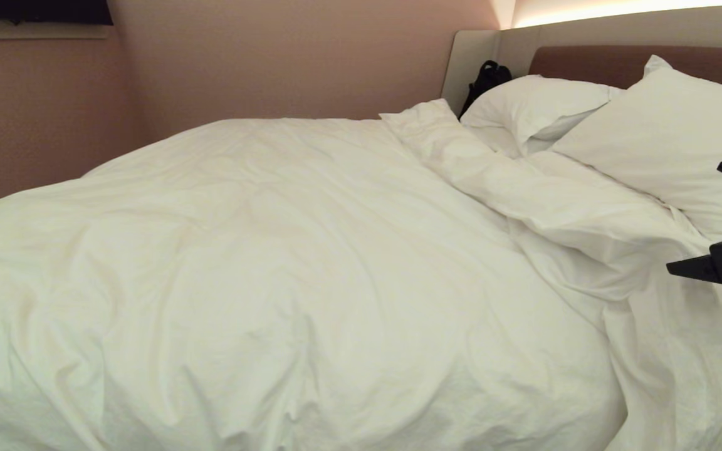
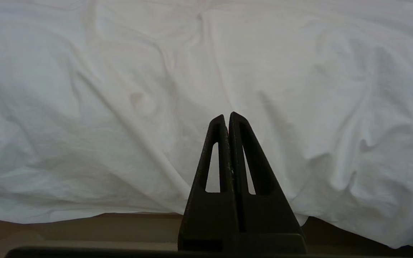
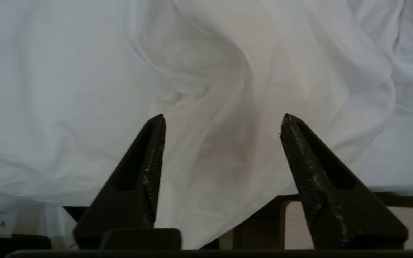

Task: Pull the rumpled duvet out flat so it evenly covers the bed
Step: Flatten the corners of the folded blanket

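The white duvet [image 1: 273, 263] lies creased over most of the bed, whose brown padded headboard [image 1: 586, 62] shows at the far right. Its top edge is bunched in a thick fold [image 1: 524, 188] just below the pillows. My right gripper [image 3: 222, 120] is open at the bed's right side, with a hanging fold of the duvet [image 3: 228, 71] just ahead of its spread fingers and nothing between them. One of its fingers [image 1: 690, 269] shows at the head view's right edge. My left gripper [image 2: 227, 116] is shut and empty, facing the duvet [image 2: 120, 107] where it drapes over the bed's side.
Two white pillows [image 1: 536, 106] [image 1: 668, 131] lean against the headboard. A black bag [image 1: 486, 78] sits in the corner behind them. A pink wall [image 1: 242, 56] runs along the bed's far side.
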